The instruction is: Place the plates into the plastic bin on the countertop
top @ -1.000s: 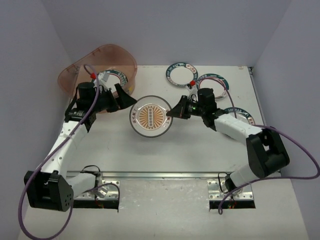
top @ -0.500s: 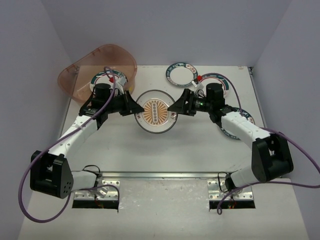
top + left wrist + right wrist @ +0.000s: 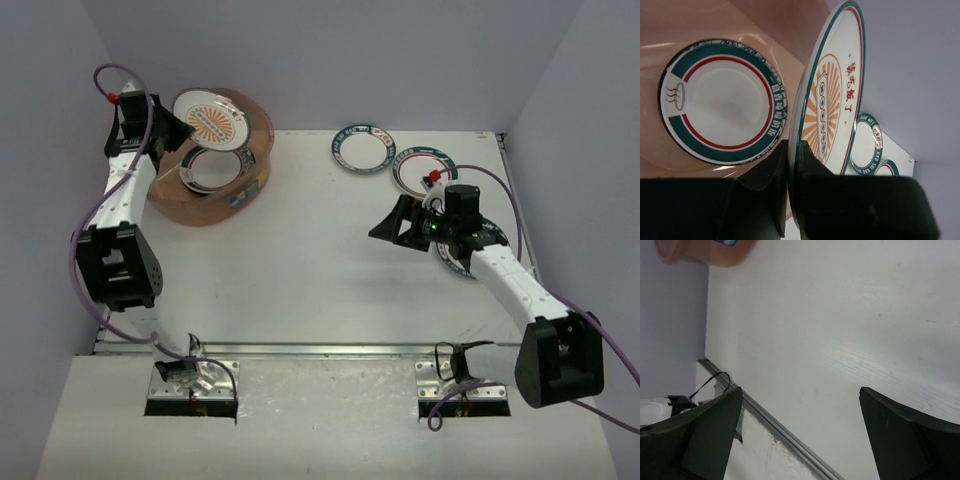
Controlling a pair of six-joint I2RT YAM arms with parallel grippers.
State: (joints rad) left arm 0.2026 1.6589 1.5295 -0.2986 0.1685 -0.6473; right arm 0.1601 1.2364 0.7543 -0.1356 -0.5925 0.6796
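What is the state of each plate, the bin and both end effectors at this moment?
left end effector: shut on the orange sunburst plate.
orange sunburst plate: held tilted over the plastic bin.
red-and-teal plate: flat inside the bin.
teal-rimmed plate: flat on the countertop.
right end effector: open, empty.

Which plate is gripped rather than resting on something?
The orange sunburst plate: the left gripper pinches its rim above the plastic bin. The red-and-teal plate lies flat inside it; the teal-rimmed plates lie on the countertop.

Two white-shelled arms (image 3: 125,195), bulky black joints (image 3: 118,265), black wedge-shaped fingers (image 3: 695,440), thin looping purple cables (image 3: 120,67).
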